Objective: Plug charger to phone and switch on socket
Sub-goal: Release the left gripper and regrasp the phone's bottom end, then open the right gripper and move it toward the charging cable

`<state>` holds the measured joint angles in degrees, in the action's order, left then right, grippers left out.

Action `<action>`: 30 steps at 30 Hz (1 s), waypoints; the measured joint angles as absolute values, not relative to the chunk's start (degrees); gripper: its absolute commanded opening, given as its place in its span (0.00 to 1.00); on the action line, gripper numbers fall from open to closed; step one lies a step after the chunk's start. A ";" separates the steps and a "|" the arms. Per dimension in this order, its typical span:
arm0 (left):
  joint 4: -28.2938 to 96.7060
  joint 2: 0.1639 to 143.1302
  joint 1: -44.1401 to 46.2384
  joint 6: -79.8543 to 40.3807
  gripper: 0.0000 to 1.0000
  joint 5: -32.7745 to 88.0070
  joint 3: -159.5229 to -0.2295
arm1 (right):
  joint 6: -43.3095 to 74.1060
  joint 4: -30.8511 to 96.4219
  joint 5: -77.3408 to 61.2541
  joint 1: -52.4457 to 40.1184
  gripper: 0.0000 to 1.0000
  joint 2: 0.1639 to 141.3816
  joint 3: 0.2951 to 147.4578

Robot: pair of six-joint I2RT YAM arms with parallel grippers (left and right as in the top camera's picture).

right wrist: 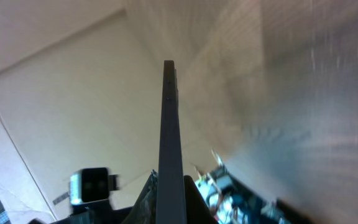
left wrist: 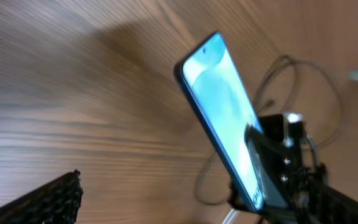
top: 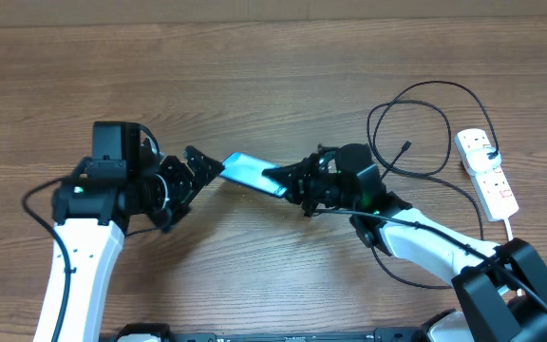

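Note:
The phone (top: 251, 171), with a light-blue screen, is held off the table at a tilt in the middle. My right gripper (top: 292, 180) is shut on its right end. In the right wrist view the phone (right wrist: 169, 137) shows edge-on between the jaws (right wrist: 169, 199). My left gripper (top: 200, 171) is open at the phone's left end, not holding it. In the left wrist view the phone (left wrist: 222, 112) stands ahead of the fingers. The charger cable (top: 416, 104) lies in loops at the right, its connector tip (top: 406, 147) free on the table. The white socket (top: 487, 176) lies at the far right.
A black plug (top: 492, 155) sits on the socket. The socket's thick white cord (top: 509, 226) runs toward the front edge. Black cable also trails under my right arm (top: 425, 237). The table top (top: 254, 57) is brown wood.

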<state>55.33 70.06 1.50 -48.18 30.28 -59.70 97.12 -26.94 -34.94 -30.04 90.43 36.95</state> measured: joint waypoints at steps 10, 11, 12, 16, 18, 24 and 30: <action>23.92 70.04 1.50 -71.59 0.97 44.03 -44.01 | 94.06 -27.38 -29.65 -30.20 0.04 90.43 36.95; 22.20 70.04 1.50 -73.03 0.93 44.69 -43.22 | 94.13 -27.55 -29.15 -30.61 0.04 90.43 36.95; 19.40 70.04 1.50 -75.53 0.91 45.71 -41.76 | 94.26 -28.08 -28.38 -31.24 0.04 90.43 36.95; 15.59 70.04 1.50 -81.45 0.88 48.03 -38.87 | 95.42 -28.69 -25.65 -34.02 0.04 90.43 36.95; 14.31 70.04 1.50 -83.05 0.84 48.45 -38.06 | 96.92 -28.69 -24.99 -35.09 0.04 90.43 36.95; 13.26 70.04 1.50 -85.41 0.76 49.12 -37.85 | 101.16 -29.23 -25.52 -36.84 0.04 90.43 36.95; 13.23 70.04 1.50 -86.11 0.62 49.04 -37.85 | 105.16 -34.76 -28.58 -36.84 0.04 90.43 36.95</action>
